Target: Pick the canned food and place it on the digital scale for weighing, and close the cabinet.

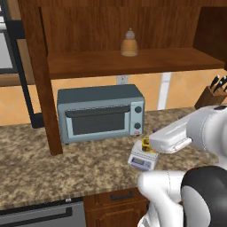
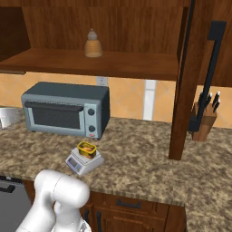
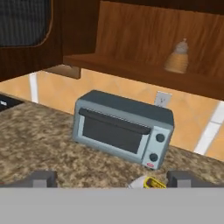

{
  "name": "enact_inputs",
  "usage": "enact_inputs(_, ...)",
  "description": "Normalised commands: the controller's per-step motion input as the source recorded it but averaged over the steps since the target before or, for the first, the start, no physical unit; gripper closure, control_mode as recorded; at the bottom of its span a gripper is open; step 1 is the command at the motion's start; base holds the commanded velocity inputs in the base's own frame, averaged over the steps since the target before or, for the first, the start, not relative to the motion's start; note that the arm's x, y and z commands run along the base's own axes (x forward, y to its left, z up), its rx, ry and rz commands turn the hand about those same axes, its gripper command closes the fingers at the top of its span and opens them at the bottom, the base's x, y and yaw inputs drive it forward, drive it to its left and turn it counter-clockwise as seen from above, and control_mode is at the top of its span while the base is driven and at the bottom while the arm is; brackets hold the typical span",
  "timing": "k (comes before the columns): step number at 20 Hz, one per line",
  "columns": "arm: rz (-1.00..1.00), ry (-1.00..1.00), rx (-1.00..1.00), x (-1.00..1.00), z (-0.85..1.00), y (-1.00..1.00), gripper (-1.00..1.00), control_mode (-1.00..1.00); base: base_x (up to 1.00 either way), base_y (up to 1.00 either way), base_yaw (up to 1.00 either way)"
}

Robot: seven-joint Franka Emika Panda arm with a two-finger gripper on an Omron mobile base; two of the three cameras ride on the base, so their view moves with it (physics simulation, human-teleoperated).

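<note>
Nearest the lens in the hand view: two dark fingertips [image 3: 43,179] at the bottom edge, set wide apart and gripping nothing, so gripper [image 3: 111,181] open. Between them, low in that view, a sliver of the yellow tin [image 3: 153,183] on the scale [image 3: 136,183].

In the right base view, tin [image 2: 87,149] resting flat on top of the scale [image 2: 84,162], free of any contact with the arm. Scale on the granite counter [image 2: 145,163], just in front of the right end of the toaster oven [image 2: 65,108], display strip toward the counter edge. In the left base view, same tin [image 1: 145,142] partly hidden behind the white arm [image 1: 177,137], scale [image 1: 142,158] below it, oven [image 1: 101,113] behind and to the left.

Cabinet [image 2: 108,27] above the counter standing open: bare shelf [image 2: 113,63] carrying a tan bottle [image 2: 93,45] with grey cap. Door [image 2: 204,68] swung outward on the right side of the right base view, seen nearly edge-on, black bar handle [image 2: 209,72] vertical. Second door [image 1: 42,80] edge-on at left in the left base view.

Knife block [image 2: 204,118] at the wall, right of the door. Wall outlet [image 3: 162,99] above the oven. Drawers with black handles [image 2: 129,205] beneath the counter.
</note>
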Motion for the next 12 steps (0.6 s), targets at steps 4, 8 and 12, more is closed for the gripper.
enact_inputs(4, 0.0, -0.37, 0.0, -1.0, 0.0, 1.0, -1.0, -1.0, 0.0, 0.0, 0.0)
enact_inputs(8, -0.06, -0.46, 0.0, -1.0, 0.0, 1.0, -1.0, -1.0, 0.0, 0.0, 0.0)
enact_inputs(12, -0.19, -0.57, 0.03, -0.74, 0.0, 1.0, -1.0, -1.0, 0.0, 0.0, 0.0)
